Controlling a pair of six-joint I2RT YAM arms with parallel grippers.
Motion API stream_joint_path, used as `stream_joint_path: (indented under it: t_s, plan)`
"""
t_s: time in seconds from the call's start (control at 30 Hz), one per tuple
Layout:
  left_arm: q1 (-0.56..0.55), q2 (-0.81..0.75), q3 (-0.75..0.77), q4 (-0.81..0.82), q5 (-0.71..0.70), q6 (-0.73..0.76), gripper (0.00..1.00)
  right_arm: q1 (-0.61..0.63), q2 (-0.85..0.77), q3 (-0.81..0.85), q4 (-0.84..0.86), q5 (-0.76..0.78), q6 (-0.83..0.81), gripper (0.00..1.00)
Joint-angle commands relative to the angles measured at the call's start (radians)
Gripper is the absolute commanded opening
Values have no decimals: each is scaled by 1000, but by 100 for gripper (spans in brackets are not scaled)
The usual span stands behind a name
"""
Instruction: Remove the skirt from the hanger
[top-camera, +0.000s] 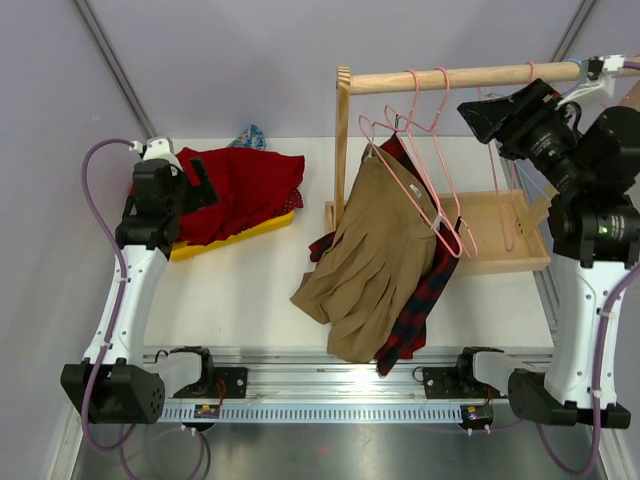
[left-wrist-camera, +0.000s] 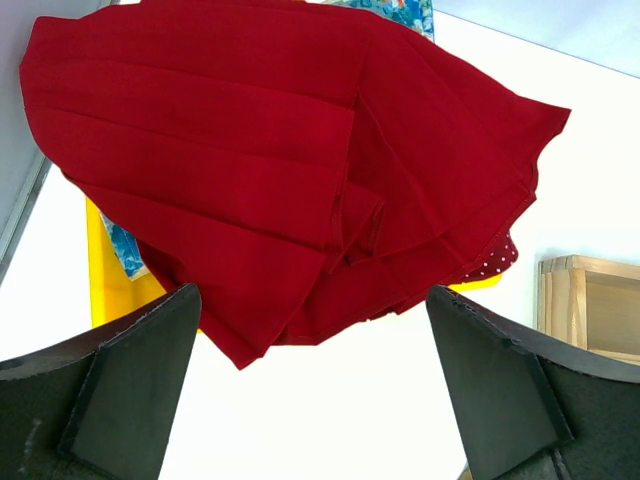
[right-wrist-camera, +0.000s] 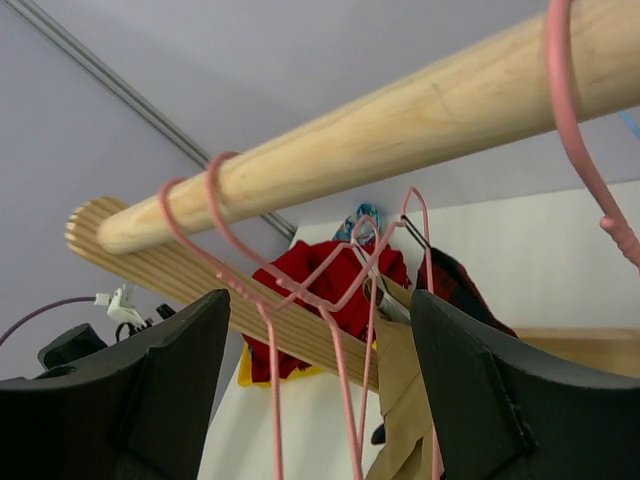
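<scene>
While both arms hold clear of the clothes, the white desk (top-camera: 250, 290) carries a pale wooden rack with a round rail (top-camera: 460, 76) across its top. Below the rail's left end, the tan pleated skirt (top-camera: 375, 260) hangs over a dark red plaid garment (top-camera: 425, 295). Well left of the rail, a red pleated skirt (top-camera: 240, 185) lies on a yellow tray (top-camera: 235, 238). Pink wire hangers (top-camera: 425, 170) hook over the rail. The left end effector (left-wrist-camera: 312, 300), spread wide, hovers over the red skirt. The right end effector (right-wrist-camera: 320, 295), also spread and holding nothing, sits in front of the rail's middle.
</scene>
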Motion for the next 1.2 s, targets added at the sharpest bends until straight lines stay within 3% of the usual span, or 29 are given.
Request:
stream_joint_path:
  t_s: [0.0, 0.4, 0.57, 0.67, 1.17]
  plan:
    - [5, -29, -5, 49, 10, 6, 99, 0, 17, -37, 21, -105, 5, 79]
    - [3, -34, -3, 47, 13, 6, 99, 1, -41, -248, 93, -146, 47, 72]
    - [3, -34, -2, 47, 15, 6, 99, 13, -50, -301, 125, -152, 60, 64]
    - [3, -36, 0, 47, 15, 6, 99, 27, -43, -312, 134, -151, 64, 60]
    - [3, -36, 0, 45, 18, 7, 99, 84, -53, -240, 93, -46, 26, 60]
